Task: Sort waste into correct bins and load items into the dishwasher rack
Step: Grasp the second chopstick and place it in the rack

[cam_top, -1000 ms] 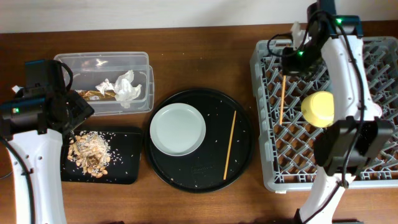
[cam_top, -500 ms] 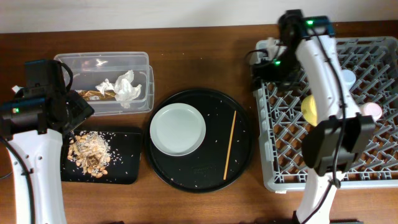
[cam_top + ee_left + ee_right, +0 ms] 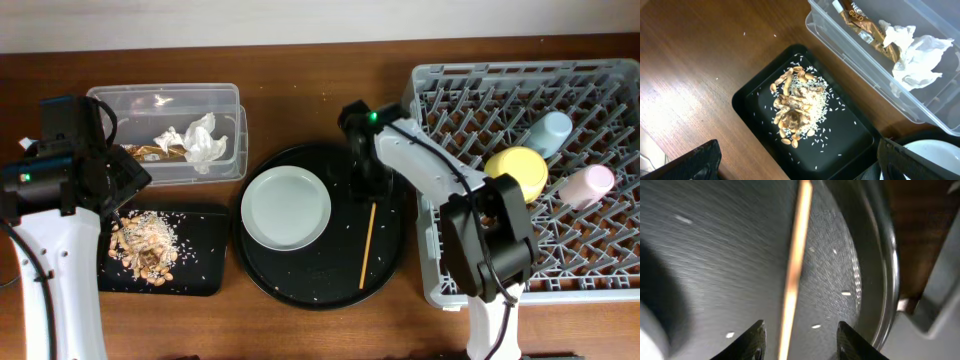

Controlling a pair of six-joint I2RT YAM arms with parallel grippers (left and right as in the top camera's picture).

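Binned tissue [image 3: 917,50], scraps [image 3: 797,102]; racked bowl [image 3: 516,172], cups [image 3: 547,130]. Just gotta load plate [image 3: 286,207] and chopstick [image 3: 368,240]. Got right claw [image 3: 800,340] partly open over chopstick, left claw [image 3: 800,167] spread wide.

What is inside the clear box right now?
The clear box holds a crumpled white tissue and a gold wrapper, touching each other. The tissue overlaps one end of the wrapper, so that end and anything beneath the tissue cannot be seen.

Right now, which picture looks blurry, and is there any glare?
Right wrist view: soft throughout, the chopstick a fuzzy streak, a sheen on the round black tray. Left wrist view: sharp on the food scraps. Overhead view: crisp, highlights on the clear box.
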